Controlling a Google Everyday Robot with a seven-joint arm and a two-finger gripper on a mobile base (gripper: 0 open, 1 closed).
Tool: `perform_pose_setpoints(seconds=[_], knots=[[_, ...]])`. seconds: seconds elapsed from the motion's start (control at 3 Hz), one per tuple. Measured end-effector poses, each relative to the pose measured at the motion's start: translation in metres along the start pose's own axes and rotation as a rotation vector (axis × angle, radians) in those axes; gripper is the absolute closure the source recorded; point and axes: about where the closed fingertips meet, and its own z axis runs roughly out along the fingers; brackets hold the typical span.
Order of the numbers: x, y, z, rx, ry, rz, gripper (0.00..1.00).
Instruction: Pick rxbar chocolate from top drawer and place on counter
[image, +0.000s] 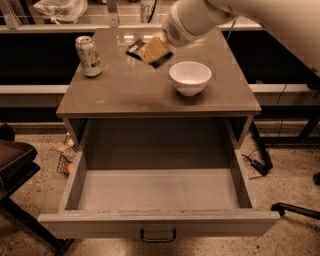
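My gripper (153, 51) is over the back middle of the counter (140, 95), at the end of the pale arm coming in from the upper right. Its tan fingers (157, 47) are shut on the rxbar chocolate (134, 49), whose black wrapper sticks out to the left and below them. The bar hangs well above the counter. The top drawer (160, 192) is pulled fully out below the counter. Its grey floor is bare, and a dark handle (158, 235) sits on its front panel.
A white bowl (190, 77) stands on the counter's right half, just right of the gripper. A green-and-white drink can (88, 56) stands at the counter's left. A dark chair (15, 165) is at the left on the floor, and cables and stand legs (295, 210) at the right.
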Motion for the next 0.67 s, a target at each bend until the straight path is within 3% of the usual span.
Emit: perform_pose_setpoints(seconds=[0.33,0.67], knots=[[-0.050,-0.047,0.056,0.014,-0.051,0.113,1.00],[-0.068,-0.069,0.093,0.011,-0.091,0.168,1.00]])
